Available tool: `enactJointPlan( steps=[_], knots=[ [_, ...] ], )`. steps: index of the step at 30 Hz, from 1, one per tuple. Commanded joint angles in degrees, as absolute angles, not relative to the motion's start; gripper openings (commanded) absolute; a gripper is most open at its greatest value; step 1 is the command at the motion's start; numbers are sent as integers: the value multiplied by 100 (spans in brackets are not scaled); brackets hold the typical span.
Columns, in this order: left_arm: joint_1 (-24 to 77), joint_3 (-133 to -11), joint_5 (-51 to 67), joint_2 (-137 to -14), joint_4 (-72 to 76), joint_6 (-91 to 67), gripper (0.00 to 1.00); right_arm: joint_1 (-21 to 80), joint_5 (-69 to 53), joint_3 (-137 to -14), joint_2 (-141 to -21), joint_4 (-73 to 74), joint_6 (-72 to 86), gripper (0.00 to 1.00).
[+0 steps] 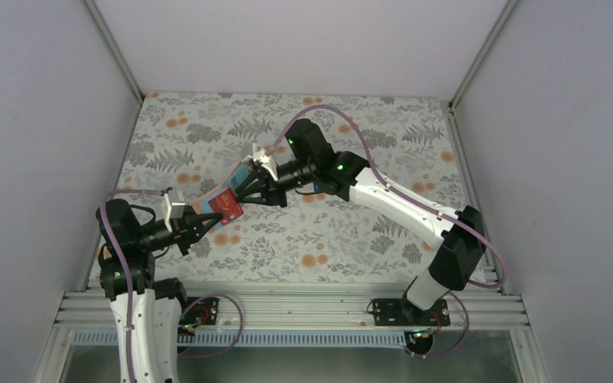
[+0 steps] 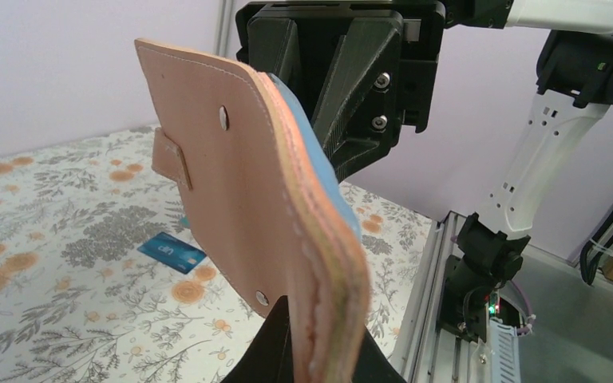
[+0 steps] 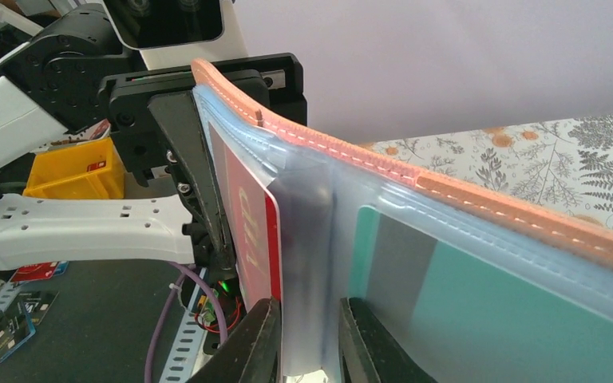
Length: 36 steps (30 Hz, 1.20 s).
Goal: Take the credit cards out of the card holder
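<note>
Holding the card holder (image 2: pixel 239 183) up off the bench (image 1: pixel 351 239), the left tool (image 1: pixel 203 222) is clamped tight on one edge of it; the grip seems chosen to turn the light blue inside toward the other arm, so the pockets can be reached; the right tool (image 3: pixel 307 343) straddles the clear sleeve at the fold, jaws narrow on either side, though I cannot tell whether they pinch it; the red card (image 3: pixel 247 231) sits in the pocket nearest the left tool, the teal card (image 3: pixel 487 319) in the other; the blue card (image 2: pixel 172 254) lies flat on the bench, already out; two cards seem left to draw.
</note>
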State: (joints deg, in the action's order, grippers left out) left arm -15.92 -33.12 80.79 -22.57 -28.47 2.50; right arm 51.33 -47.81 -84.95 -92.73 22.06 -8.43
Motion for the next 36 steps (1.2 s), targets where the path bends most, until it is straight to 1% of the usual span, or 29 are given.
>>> enactJointPlan(
  steps=[1,5,8,13,15,18,20,25,30,36],
  knots=[
    [-1580,-3486,8437,-2241,-2705,465,2,5225,-4425,-8395,-9353,2091,-830,23],
    [-1582,-3532,8442,-2250,-2704,451,2,5360,-4396,-8432,-9407,2011,-834,23],
    [-1575,-3509,8440,-2220,-2711,459,2,5410,-4335,-8427,-9434,1971,-876,22],
    [-1578,-3529,8446,-2225,-2751,483,2,5467,-4622,-8487,-9474,1959,-888,20],
    [-1582,-3497,8439,-2207,-2744,509,2,5477,-4692,-8469,-9467,1965,-930,16],
    [-1582,-3490,8408,-2205,-2749,475,3,5477,-5017,-8507,-9422,1969,-944,5],
    [-1582,-3497,8389,-2213,-2743,476,2,5481,-5108,-8496,-9353,1993,-1020,4],
    [-1582,-3410,8235,-2181,-2669,349,3,5320,-4873,-8438,-9205,2108,-1040,4],
    [-1589,-3377,8252,-2188,-2619,332,10,5259,-4583,-8459,-9101,2324,-1092,4],
    [-1591,-3402,8282,-2199,-2637,318,11,5238,-4525,-8616,-9113,2522,-1188,4]
  ],
)
